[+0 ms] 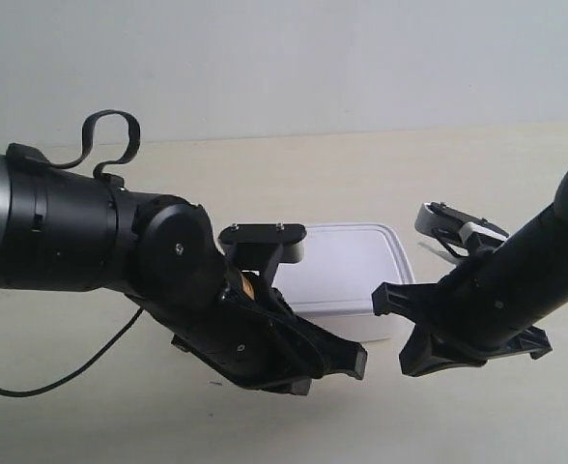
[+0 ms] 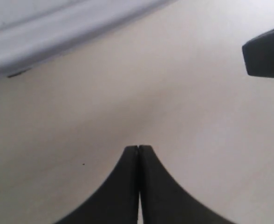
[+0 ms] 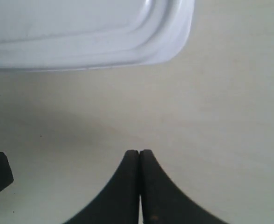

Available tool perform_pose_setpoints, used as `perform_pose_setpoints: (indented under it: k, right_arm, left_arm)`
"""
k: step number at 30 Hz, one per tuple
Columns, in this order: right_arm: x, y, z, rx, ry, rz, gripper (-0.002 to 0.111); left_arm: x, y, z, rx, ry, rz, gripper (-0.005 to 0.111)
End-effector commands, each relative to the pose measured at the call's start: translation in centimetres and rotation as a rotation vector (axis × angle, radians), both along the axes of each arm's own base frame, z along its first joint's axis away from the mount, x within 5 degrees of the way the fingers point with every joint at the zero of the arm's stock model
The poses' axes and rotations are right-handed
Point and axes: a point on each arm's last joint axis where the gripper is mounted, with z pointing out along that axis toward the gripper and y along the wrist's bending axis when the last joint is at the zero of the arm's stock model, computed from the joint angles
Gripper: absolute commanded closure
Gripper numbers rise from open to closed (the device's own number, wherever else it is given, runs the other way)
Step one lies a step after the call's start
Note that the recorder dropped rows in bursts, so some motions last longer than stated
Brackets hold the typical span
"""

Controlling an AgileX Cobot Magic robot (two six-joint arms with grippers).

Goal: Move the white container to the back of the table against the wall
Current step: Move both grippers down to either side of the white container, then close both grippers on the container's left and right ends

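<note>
Exterior: white container (image 1: 347, 266) on counter (image 1: 265, 174), central, short of the back edge at the wall (image 1: 284, 58).

Left wrist: left tool (image 2: 138, 147) clenched, empty; white container ahead, apart.

Right wrist: right tool (image 3: 139, 151) clenched, empty; white container ahead, apart.

Bright, diffuse lighting throughout. Faint soft shadow beside the white container (image 3: 81, 32); its edge is blurred in the left wrist view.

The pale cream table (image 1: 361, 164) carries the lidded white container (image 1: 347, 266), which rests flat on its surface.
</note>
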Motion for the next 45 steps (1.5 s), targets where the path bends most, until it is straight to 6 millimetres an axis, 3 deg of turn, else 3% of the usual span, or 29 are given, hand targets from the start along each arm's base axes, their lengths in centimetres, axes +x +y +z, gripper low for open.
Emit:
perform_pose_setpoints:
  k: [1, 19, 30, 40, 45]
  right_arm:
    - [1.3, 0.4, -0.1, 0.003, -0.029, 0.008, 0.108]
    - [3.7, 0.9, -1.8, -0.018, -0.052, -0.033, 0.108]
    - [4.5, 0.8, -1.8, -0.022, -0.135, -0.069, 0.108]
    - [7.1, 1.7, -1.2, 0.003, -0.177, -0.064, 0.108]
    - [8.4, 2.3, -0.9, 0.023, -0.179, -0.050, 0.108]
  left_arm:
    - [0.5, 0.1, -0.7, 0.001, -0.020, 0.020, 0.107]
    - [4.1, 3.1, -1.5, 0.015, -0.091, 0.131, 0.107]
    - [5.0, 2.9, -3.6, 0.025, -0.130, 0.157, 0.107]
    - [5.7, 2.8, -3.2, -0.007, -0.212, 0.181, 0.107]
    - [7.3, 2.7, -2.9, -0.013, -0.244, 0.184, 0.107]
